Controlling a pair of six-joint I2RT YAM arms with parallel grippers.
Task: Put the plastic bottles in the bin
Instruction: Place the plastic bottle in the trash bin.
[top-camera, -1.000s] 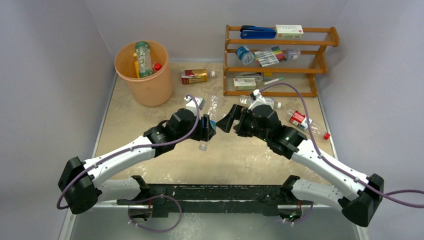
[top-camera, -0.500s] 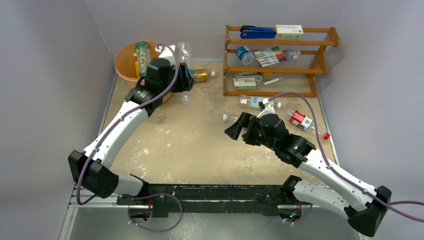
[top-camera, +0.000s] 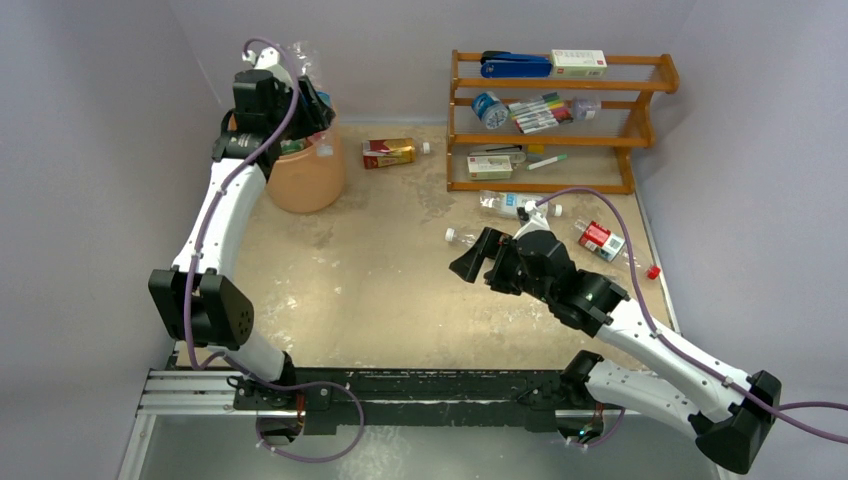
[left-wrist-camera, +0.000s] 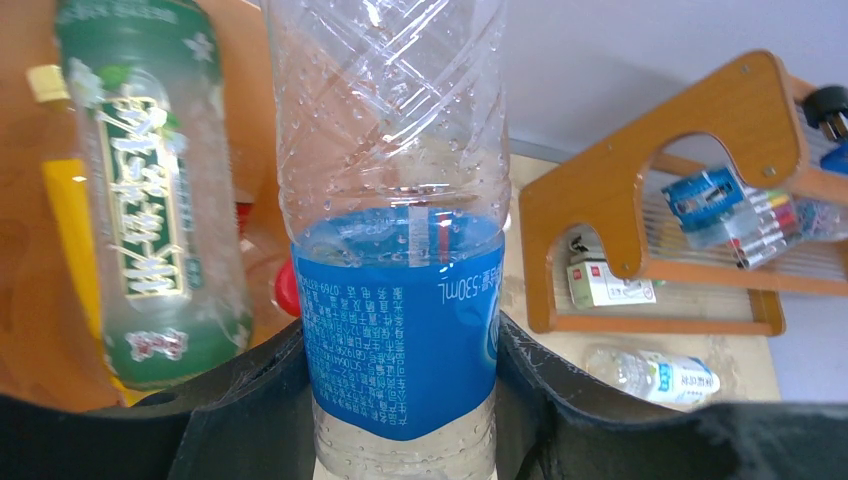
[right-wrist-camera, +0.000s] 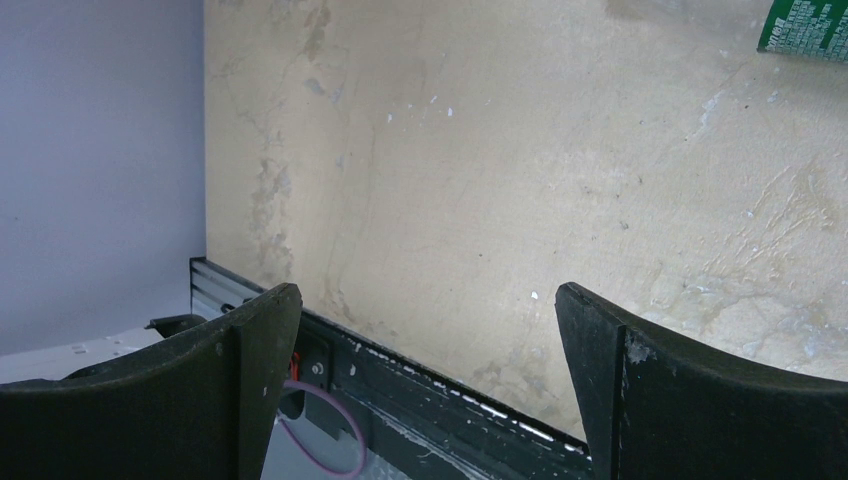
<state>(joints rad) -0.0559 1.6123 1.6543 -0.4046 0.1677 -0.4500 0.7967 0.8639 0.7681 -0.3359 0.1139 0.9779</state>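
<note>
My left gripper (top-camera: 308, 105) is shut on a clear bottle with a blue label (left-wrist-camera: 400, 340) and holds it upside down above the peach-orange bin (top-camera: 305, 180). Inside the bin lie a green-labelled bottle (left-wrist-camera: 140, 220), a yellow one (left-wrist-camera: 68, 210) and a red cap (left-wrist-camera: 286, 290). My right gripper (top-camera: 475, 258) is open and empty above the table's middle; it also shows in the right wrist view (right-wrist-camera: 425, 300). On the table lie a boxy red-and-gold bottle (top-camera: 388, 152), a clear bottle (top-camera: 515, 205), a small clear one (top-camera: 458, 236) and a red-labelled one (top-camera: 605, 242).
The brown wooden rack (top-camera: 560, 85) with markers, boxes and a blue-labelled bottle (top-camera: 490, 108) stands at the back right. Grey walls close in the left, back and right sides. A green label's corner (right-wrist-camera: 805, 25) shows at the top of the right wrist view.
My left arm has carried the blue-labelled bottle from the table's middle up and back to above the bin. My right gripper drew back toward the right, then stayed still.
</note>
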